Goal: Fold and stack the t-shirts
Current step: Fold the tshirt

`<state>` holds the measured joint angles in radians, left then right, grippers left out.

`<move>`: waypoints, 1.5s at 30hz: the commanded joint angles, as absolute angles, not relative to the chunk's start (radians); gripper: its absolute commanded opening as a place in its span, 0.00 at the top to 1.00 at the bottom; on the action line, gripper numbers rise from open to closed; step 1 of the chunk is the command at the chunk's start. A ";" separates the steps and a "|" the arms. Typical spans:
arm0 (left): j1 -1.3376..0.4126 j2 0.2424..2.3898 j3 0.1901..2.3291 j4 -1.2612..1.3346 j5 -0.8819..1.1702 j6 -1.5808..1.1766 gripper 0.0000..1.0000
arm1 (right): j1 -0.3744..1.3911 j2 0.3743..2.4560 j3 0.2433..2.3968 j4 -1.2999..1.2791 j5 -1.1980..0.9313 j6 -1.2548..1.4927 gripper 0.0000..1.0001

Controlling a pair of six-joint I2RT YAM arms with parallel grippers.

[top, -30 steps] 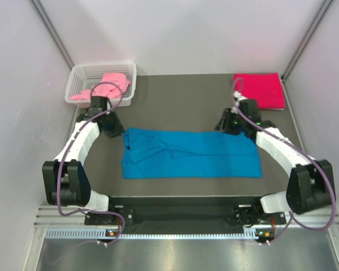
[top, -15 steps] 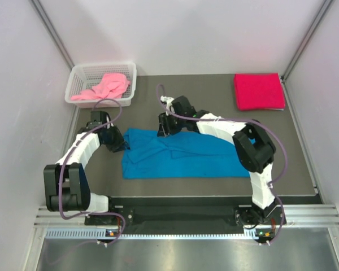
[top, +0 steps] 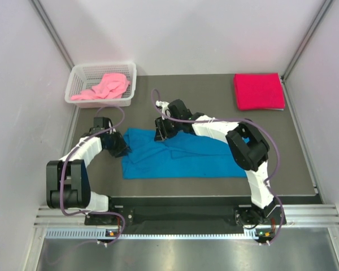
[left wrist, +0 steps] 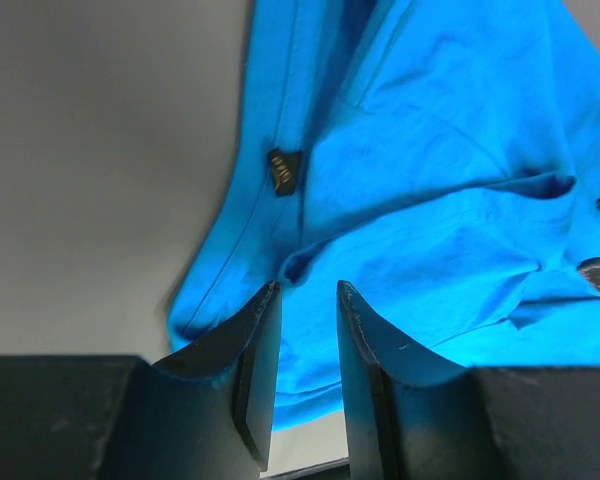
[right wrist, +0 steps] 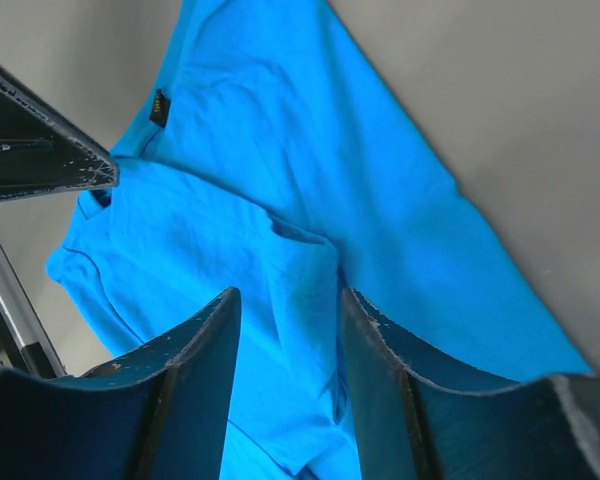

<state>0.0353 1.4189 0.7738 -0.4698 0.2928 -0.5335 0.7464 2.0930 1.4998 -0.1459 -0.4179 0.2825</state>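
Observation:
The bright blue t-shirt (top: pixel 186 158) lies folded into a long strip on the dark mat, its small dark label (left wrist: pixel 285 170) near the left end. My left gripper (top: pixel 123 149) hovers at the shirt's left edge. In the left wrist view its jaws (left wrist: pixel 308 300) stand apart, with creased blue cloth (left wrist: pixel 430 180) lying below the gap and nothing pinched. My right gripper (top: pixel 160 133) reaches across to the shirt's upper left. It is open too (right wrist: pixel 288 300), over a raised fold of blue cloth (right wrist: pixel 280 170). The crimson t-shirt (top: pixel 259 91) lies folded at the back right. The pink t-shirt (top: pixel 104 87) is bunched in the basket.
The white mesh basket (top: pixel 78 73) stands at the back left corner. The right arm (top: pixel 246 147) arches over the blue shirt's right half. White walls and metal posts close in the mat on three sides. The two grippers are close together, and the left finger (right wrist: pixel 40 150) shows in the right wrist view.
The right arm has swung from the shirt's right end across to its upper left. The left gripper has shifted slightly down and inward along the shirt's left edge.

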 commanded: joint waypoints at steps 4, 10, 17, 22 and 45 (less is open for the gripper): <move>0.023 1.417 0.769 -0.376 0.333 -0.535 0.67 | 0.772 2.115 1.509 -0.080 -0.451 0.273 0.55; 0.014 1.410 0.773 -0.370 0.341 -0.526 0.73 | 0.776 2.138 1.505 -0.066 -0.459 0.284 0.56; -0.024 1.384 0.802 -0.406 0.353 -0.515 1.00 | 0.779 2.097 1.453 -0.015 -0.451 0.295 0.84; -0.063 1.327 0.828 -0.460 0.325 -0.520 1.00 | 0.782 2.024 1.411 -0.014 -0.436 0.299 1.00; -0.091 1.440 0.811 -0.447 0.225 -0.477 0.59 | 0.779 1.957 1.198 0.161 -0.512 0.368 0.93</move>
<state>-0.0898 1.4223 0.8066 -0.4973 0.2157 -0.4980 0.7593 2.0071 1.2060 0.0978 -0.4953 0.3683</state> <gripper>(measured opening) 0.410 0.070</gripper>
